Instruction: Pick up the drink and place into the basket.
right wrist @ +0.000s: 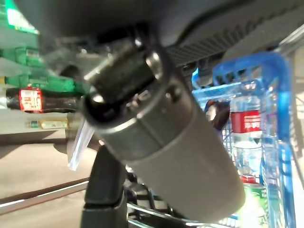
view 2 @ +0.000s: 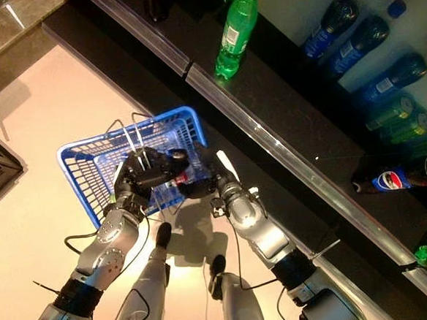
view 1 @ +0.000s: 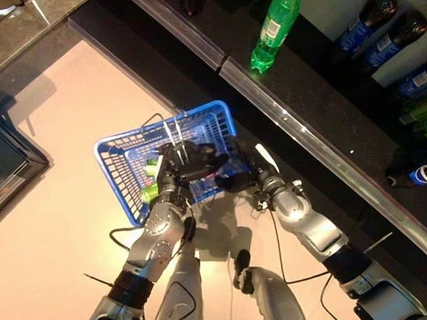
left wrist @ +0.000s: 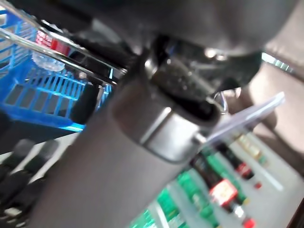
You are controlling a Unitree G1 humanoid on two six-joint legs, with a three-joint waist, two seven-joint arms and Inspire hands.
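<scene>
While both hands meet over the blue basket (view 1: pixel 118 161) hanging above the floor, our left hand (view 1: pixel 183 162) curls round its wire handles (view 1: pixel 173 133). We cannot tell our right hand's (view 1: pixel 237 169) state; a red-labelled bottle (right wrist: pixel 245 124) lies inside the basket.

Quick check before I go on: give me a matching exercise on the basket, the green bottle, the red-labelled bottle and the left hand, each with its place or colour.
Things:
1. basket
2. green bottle
3. red-labelled bottle
4. left hand

Place or colour:
a. inside the basket
b. blue, with wire handles
c. standing on the dark shelf
d. over the basket, by its handles

Pairs: 1-b, 2-c, 3-a, 4-d
</scene>
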